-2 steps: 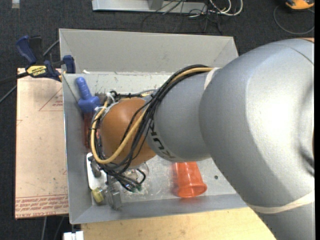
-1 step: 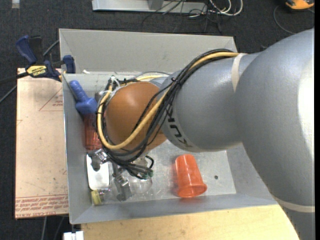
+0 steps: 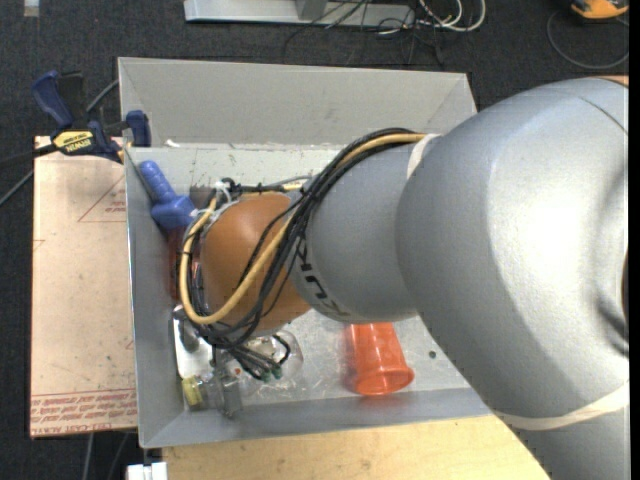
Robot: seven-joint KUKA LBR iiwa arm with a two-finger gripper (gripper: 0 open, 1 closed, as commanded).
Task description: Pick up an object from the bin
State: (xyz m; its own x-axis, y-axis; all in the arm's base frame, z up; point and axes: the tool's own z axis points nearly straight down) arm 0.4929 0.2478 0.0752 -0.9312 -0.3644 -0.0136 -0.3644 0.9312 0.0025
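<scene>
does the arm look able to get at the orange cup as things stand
Probably yes: the orange cup lies uncovered on the floor of the bin, not far from the gripper.

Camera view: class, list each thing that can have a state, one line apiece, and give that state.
Orange cup: tipped on its side on the floor of the bin, near the front wall, free of the arm.
Blue-handled tool: lying flat in the far left corner, partly under the arm.
End effector: lowered into the near left corner.
</scene>
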